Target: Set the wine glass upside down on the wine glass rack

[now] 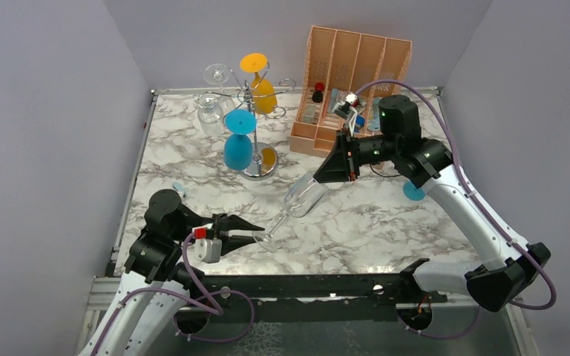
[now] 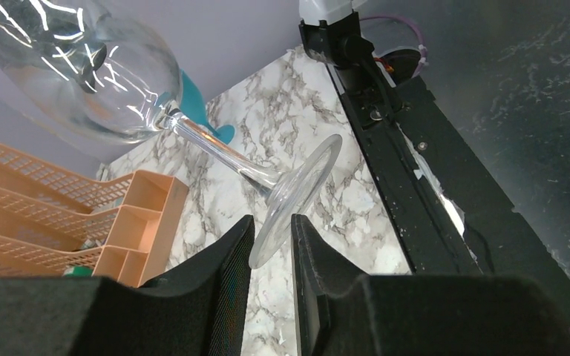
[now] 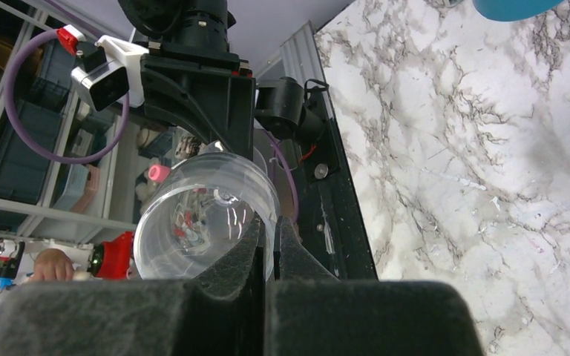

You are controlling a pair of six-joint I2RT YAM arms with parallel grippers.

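Shows wine glass [image 1: 306, 196] aloft over tabletop [image 1: 386, 222], rim pinched in closed right claw [image 1: 317, 178], foot inside part-open left claw [image 1: 261, 230], well apart from wine glass rack [image 1: 261, 170] behind; leaves inverting and hanging undone.

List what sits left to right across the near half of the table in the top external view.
In order: small light-blue piece → left tool, open around the glass's foot → clear wine glass → right tool, pinching its rim → teal disc.
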